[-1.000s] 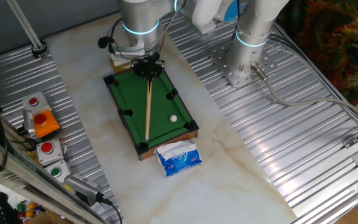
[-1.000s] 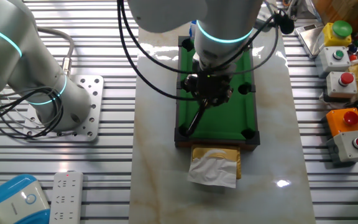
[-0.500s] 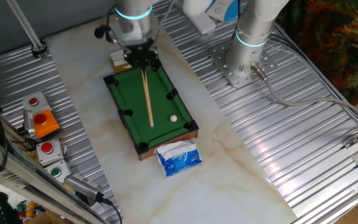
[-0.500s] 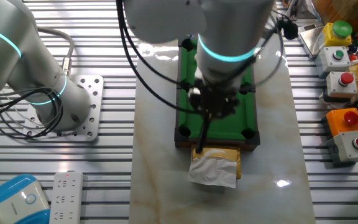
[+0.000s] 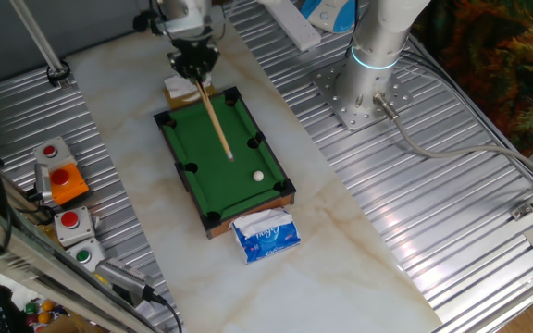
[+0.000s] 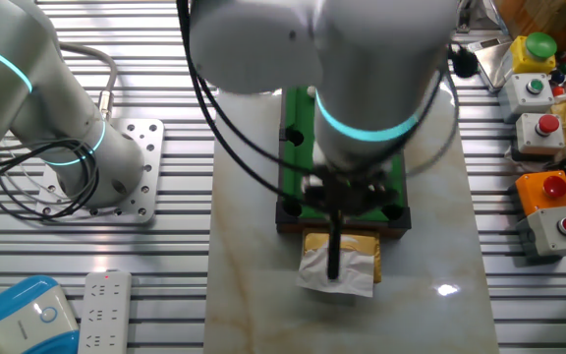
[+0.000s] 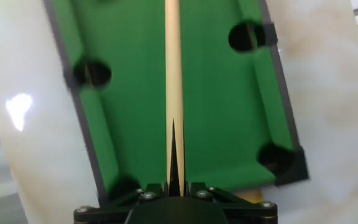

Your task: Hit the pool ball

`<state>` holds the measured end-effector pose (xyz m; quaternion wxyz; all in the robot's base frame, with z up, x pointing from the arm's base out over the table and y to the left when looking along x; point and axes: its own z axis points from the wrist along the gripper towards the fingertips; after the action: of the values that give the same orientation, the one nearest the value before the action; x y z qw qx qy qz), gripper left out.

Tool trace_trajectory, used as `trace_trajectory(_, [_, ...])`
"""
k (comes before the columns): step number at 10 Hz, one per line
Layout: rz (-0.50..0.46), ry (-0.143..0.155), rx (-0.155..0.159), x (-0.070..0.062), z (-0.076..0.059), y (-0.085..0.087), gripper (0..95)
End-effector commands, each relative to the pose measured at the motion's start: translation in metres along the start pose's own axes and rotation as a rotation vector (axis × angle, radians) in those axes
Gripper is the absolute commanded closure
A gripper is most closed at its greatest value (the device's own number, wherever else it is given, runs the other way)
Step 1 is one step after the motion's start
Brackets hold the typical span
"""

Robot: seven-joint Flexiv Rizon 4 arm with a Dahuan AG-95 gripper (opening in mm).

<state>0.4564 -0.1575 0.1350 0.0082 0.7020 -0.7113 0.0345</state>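
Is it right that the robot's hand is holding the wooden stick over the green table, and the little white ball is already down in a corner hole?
Not quite. The hand does hold the wooden stick over the green table, but the little white ball is not in a hole. One fixed view shows it sitting on the felt, beyond the stick's tip.

Glossy white-grey arm with a glowing cyan ring, looping black cables, black screwed gripper.

A robotics lab: ribbed metal benchtop, bolted arm base, emergency-stop button boxes.
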Motion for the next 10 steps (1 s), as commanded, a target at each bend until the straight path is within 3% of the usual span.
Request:
trace_trajectory(1, [-0.212, 0.008, 0.05, 0.018, 0.021, -0.024, 95.0])
trace_trajectory(6, [-0.471, 0.042, 0.081, 0.011, 0.023, -0.048, 95.0])
trace_trajectory(8, [-0.447, 0.043, 0.085, 0.008, 0.026, -0.049, 95.0])
trace_trajectory(10, [-0.416, 0.043, 0.083, -0.007, 0.032, -0.05, 95.0])
